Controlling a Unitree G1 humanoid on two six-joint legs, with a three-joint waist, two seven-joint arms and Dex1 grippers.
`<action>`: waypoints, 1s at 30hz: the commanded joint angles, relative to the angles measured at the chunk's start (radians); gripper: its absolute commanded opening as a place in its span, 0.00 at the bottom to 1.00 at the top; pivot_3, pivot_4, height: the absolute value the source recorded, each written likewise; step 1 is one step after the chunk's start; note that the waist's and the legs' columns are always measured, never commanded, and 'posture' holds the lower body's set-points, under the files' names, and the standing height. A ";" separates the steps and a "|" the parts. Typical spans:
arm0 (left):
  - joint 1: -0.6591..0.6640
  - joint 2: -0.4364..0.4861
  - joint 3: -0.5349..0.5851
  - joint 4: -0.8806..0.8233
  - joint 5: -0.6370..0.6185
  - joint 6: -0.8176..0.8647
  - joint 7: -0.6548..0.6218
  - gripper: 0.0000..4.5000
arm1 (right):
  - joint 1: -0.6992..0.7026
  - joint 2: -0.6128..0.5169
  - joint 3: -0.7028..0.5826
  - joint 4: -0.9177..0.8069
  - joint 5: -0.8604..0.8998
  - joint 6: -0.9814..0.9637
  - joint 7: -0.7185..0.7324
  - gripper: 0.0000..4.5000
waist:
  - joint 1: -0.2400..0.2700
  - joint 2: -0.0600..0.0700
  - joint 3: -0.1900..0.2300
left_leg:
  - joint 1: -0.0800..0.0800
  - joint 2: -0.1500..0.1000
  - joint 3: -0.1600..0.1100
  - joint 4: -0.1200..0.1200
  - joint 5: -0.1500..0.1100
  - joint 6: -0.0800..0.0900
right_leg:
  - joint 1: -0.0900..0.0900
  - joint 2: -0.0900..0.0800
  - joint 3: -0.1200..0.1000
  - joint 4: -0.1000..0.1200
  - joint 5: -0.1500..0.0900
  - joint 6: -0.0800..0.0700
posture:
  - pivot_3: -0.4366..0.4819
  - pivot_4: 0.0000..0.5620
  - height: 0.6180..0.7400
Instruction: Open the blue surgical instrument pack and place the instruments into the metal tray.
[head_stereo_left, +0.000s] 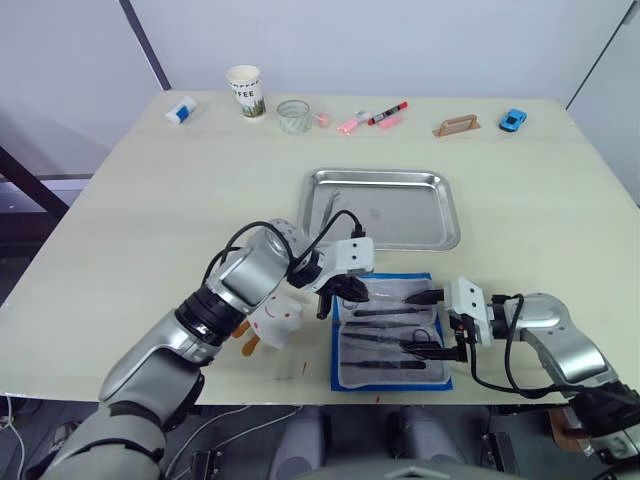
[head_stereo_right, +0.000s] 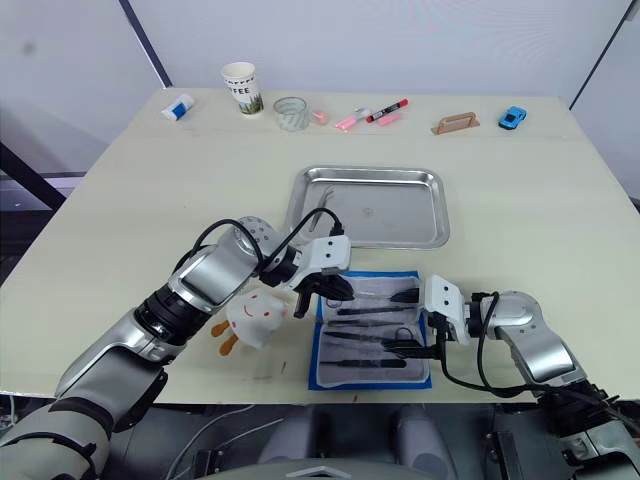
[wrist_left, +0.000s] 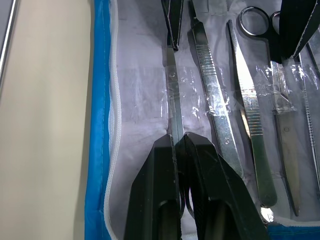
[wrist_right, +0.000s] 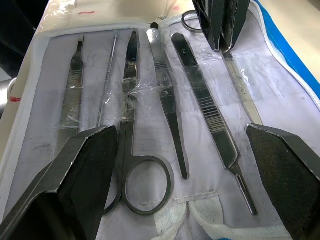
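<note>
**Lifting the outermost instrument clear of the opened pack**

The left gripper (wrist_left: 179, 142) is clamping its two black fingers together on a slim silvery ring-handled instrument (wrist_left: 174, 95), the one lying nearest the tray-side edge of the flat bright-blue surgical instrument pack (head_stereo_left: 390, 335). The pack is lying open on the pale wooden table (head_stereo_left: 150, 220), just in front of the shiny rectangular stainless-steel tray (head_stereo_left: 383, 207), with its whitish clear plastic insert (wrist_right: 150, 65) facing up.

To do this step well, the lift probably needs to be slow. Clear strips of film (wrist_right: 125, 87) are crossing the tools, so the pinched instrument may drag the insert or its neighbours up with it. The right gripper (wrist_right: 180, 165) is hovering over the pack's other end with its fingers spread wide and holding nothing; pressing down on the insert there would likely steady the pack while the left arm is drawing the tool out. A level carry to the tray should keep the thin handle from slipping through the fingers.

The tray is already holding one thin silvery instrument (head_stereo_left: 331, 203) near its left end; the rest of it is bare metal. The pack is still holding the remaining instruments side by side: ring-handled scissors (wrist_right: 131, 150), ribbed tweezers (wrist_right: 207, 112), a second pair of forceps (wrist_right: 167, 105), a thin probe (wrist_right: 107, 80) and a flat handle (wrist_right: 74, 80).
</note>
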 joint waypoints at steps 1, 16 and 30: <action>-0.025 0.016 0.026 -0.041 0.007 -0.005 -0.008 0.01 | 0.024 -0.001 0.067 0.043 -0.058 0.044 -0.004 1.00 | 0.000 0.000 0.000 | 0.000 0.000 0.000 0.000 0.000 0.000 | 0.000 0.000 0.000 0.000 0.000 0.000 | 0.48 0.27 1.00; -0.018 0.049 0.044 -0.055 0.001 0.013 -0.015 0.01 | 0.018 -0.004 0.073 0.050 -0.063 0.047 0.006 1.00 | -0.001 0.000 0.000 | 0.000 0.000 0.000 0.000 0.000 0.000 | 0.000 0.000 0.000 0.000 0.000 0.000 | 0.48 0.27 1.00; -0.008 0.103 0.068 -0.074 -0.020 0.037 -0.021 0.01 | 0.011 -0.001 0.079 0.057 -0.069 0.050 0.012 1.00 | -0.001 0.000 0.000 | 0.000 0.000 0.000 0.000 0.000 0.000 | 0.000 0.000 0.000 0.000 0.000 0.000 | 0.48 0.27 1.00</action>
